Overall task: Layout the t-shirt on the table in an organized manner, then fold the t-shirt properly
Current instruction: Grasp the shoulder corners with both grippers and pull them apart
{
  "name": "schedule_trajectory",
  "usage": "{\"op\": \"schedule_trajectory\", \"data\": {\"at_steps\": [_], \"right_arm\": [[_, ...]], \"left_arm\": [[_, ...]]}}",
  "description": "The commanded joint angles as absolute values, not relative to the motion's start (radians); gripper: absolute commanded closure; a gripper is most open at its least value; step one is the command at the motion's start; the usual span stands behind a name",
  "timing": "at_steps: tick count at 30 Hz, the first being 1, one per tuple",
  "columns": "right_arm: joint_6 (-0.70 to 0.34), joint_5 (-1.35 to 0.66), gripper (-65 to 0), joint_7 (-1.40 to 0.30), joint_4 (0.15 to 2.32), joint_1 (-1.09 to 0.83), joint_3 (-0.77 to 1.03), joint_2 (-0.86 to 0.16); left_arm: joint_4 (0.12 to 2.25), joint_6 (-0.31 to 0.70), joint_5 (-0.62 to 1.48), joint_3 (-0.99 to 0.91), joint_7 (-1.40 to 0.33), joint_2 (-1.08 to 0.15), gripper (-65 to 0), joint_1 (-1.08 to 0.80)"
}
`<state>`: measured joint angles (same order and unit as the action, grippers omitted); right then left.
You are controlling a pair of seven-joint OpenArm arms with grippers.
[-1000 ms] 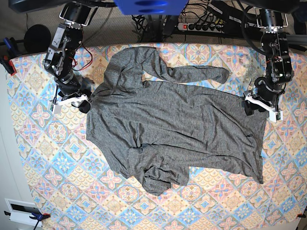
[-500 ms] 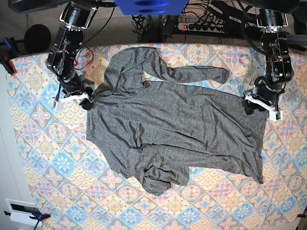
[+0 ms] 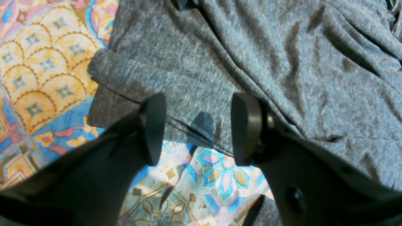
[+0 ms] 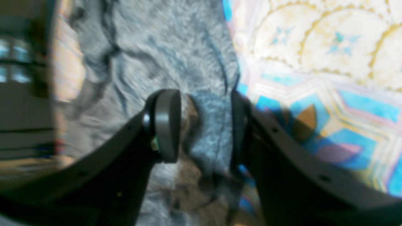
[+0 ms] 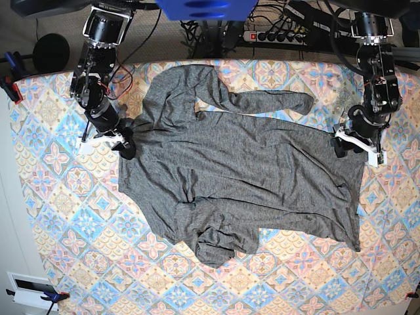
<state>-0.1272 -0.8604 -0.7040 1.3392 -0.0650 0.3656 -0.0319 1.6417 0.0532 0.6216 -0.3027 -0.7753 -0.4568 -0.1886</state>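
Observation:
The dark-grey t-shirt [image 5: 243,170] lies spread on the patterned table [image 5: 79,216], one sleeve stretched along the far side and the other bunched at its near edge. My right gripper [image 5: 125,143] is at the shirt's left edge. In the blurred right wrist view it [image 4: 205,125] is open, with a raised fold of the t-shirt [image 4: 163,56] between its fingers. My left gripper [image 5: 348,146] rests at the shirt's right edge. It [image 3: 198,125] is open in the left wrist view, straddling the hem of the t-shirt [image 3: 282,56], which lies flat on the table [image 3: 40,69].
A power strip [image 5: 275,36] and cables run behind the table's far edge. A dark round object [image 5: 51,52] and a clamp [image 5: 12,82] sit at the far left corner. A white box [image 5: 29,289] lies off the near left corner.
My right gripper has moved lower and a little sideways at the shirt's left edge and its fingers have stayed as far open as before. The left arm has not moved.

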Motion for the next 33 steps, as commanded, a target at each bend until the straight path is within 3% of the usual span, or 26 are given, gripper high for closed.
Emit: {"op": "schedule_trajectory", "data": {"at_steps": [1,5,6,20,27,33], "right_arm": [[-0.081,-0.823,-18.7,-0.803,1.294,-0.041,0.351,-0.013],[-0.082,-0.826,-1.6,-0.802,1.250,0.027,0.367,-0.031],[-0.082,-0.826,0.0,-0.802,1.242,0.031,0.371,-0.054],[-0.082,-0.825,-1.4,-0.796,1.121,0.114,0.506,-0.154],[-0.079,-0.825,-1.4,-0.684,1.119,0.113,0.524,-0.183],[-0.077,-0.825,-1.9,-0.659,1.119,0.111,0.524,-0.189]], "left_arm": [[1.656,0.058,0.628,-0.309,-0.759,-0.473,-30.8,-0.179],[1.656,0.058,0.628,-0.309,-0.757,-0.473,-30.8,-0.191],[1.658,0.058,0.628,-0.309,-0.756,-0.473,-30.8,-0.194],[1.658,0.058,0.628,-0.309,-0.757,-0.472,-30.8,-0.214],[1.658,0.058,0.628,-0.308,-0.760,-0.472,-30.8,-0.216],[1.658,0.058,0.619,-0.179,-0.779,-0.481,-31.0,-0.216]]}}
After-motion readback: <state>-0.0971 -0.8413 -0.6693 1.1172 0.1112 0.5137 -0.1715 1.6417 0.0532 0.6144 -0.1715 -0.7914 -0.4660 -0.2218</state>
